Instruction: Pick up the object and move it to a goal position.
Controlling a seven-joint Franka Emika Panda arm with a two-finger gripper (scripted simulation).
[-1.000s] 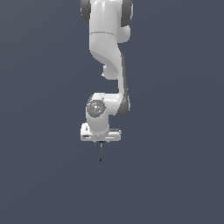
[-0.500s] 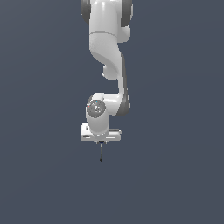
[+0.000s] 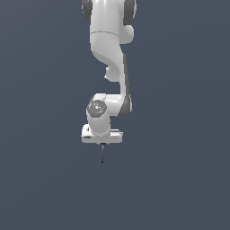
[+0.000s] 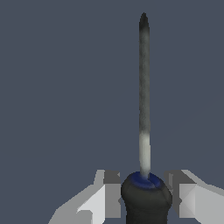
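- Below the white arm [image 3: 110, 67] in the exterior view, the gripper [image 3: 103, 144] points straight down, and the screwdriver [image 3: 103, 154] hangs from its underside as a thin dark line, shaft tip lowest.
- From this camera the fingers are too small to make out one by one, and nothing marks a goal, so how far the carry has to go cannot be judged.
- The plain dark grey ground gives no shadow or contact cue; whether the tip touches a surface cannot be told from this view.
- At the wrist camera, the black handle [image 4: 145, 200] sits between the two pale fingers [image 4: 101, 192], one on each side, with its blue band [image 4: 144, 180] at the end where the shaft begins.
- The jaws stand drawn in against the handle, pinching it; a thin dark sliver shows beside each pad, so the contact area looks small.
- The shaft [image 4: 144, 87] runs straight away from the camera, in line with the handle, with no visible tilt in the hold.
- As a judgement, the tool is light and fully stiff, so weight is no concern; nothing in it will bend or break under a firm squeeze.
- The rounded, smooth-looking handle is the risk: it could roll or pivot between flat pads if the arm swings quickly.
- The handle is the right place to hold, since the shaft is too thin for the pads to grip securely.
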